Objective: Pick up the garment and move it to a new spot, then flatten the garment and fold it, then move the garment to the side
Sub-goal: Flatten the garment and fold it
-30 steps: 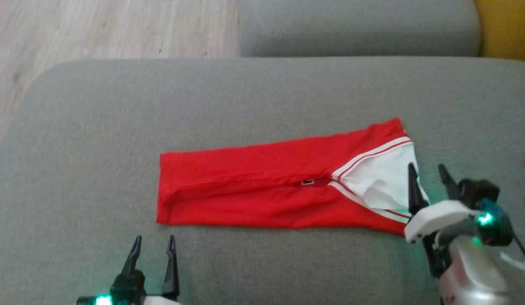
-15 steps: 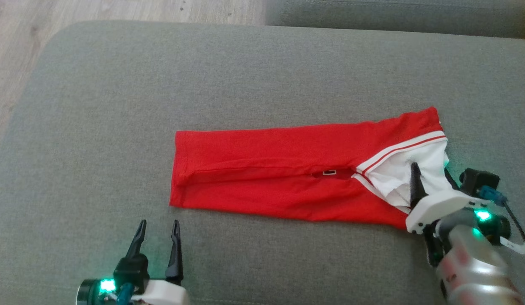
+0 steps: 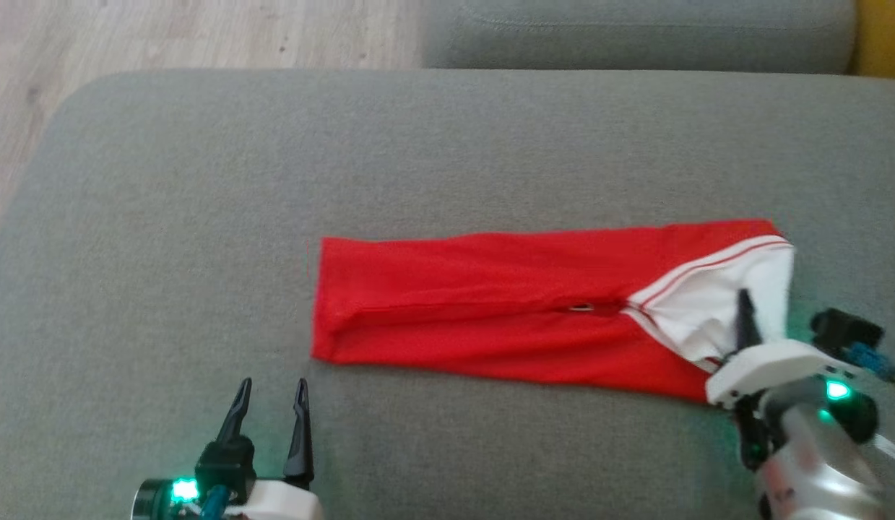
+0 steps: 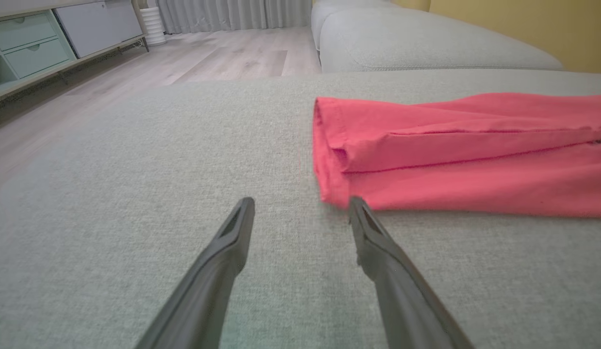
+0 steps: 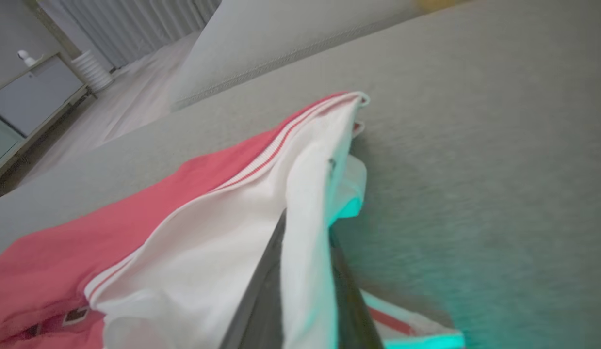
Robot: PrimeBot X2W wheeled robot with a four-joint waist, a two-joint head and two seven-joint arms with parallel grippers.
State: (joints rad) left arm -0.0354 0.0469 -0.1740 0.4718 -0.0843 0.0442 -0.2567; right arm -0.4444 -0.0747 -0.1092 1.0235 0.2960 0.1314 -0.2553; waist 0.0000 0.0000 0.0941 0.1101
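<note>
A red garment (image 3: 505, 310) with a white, red-striped neck opening lies folded into a long strip on the grey cushion (image 3: 418, 159). My right gripper (image 3: 761, 318) is at its right end, shut on the white edge (image 5: 300, 194). In the right wrist view the fabric is pinched between the two fingers (image 5: 261, 291). My left gripper (image 3: 272, 386) stands open just in front of the garment's left end (image 4: 339, 160), touching nothing. In the left wrist view that gripper (image 4: 301, 203) has its right fingertip close to the garment's near corner.
The cushion's rounded left edge drops to a wooden floor (image 3: 165, 36). Another grey cushion (image 3: 635, 36) lies behind, with a yellow wall (image 3: 884, 36) at the far right. A low cabinet (image 4: 38, 43) stands across the floor. Bare cushion surrounds the garment.
The right gripper's fingers, spread apart a second ago, have closed on the white edge, and the garment lies straighter. The head view has shifted. The left gripper has kept its place.
</note>
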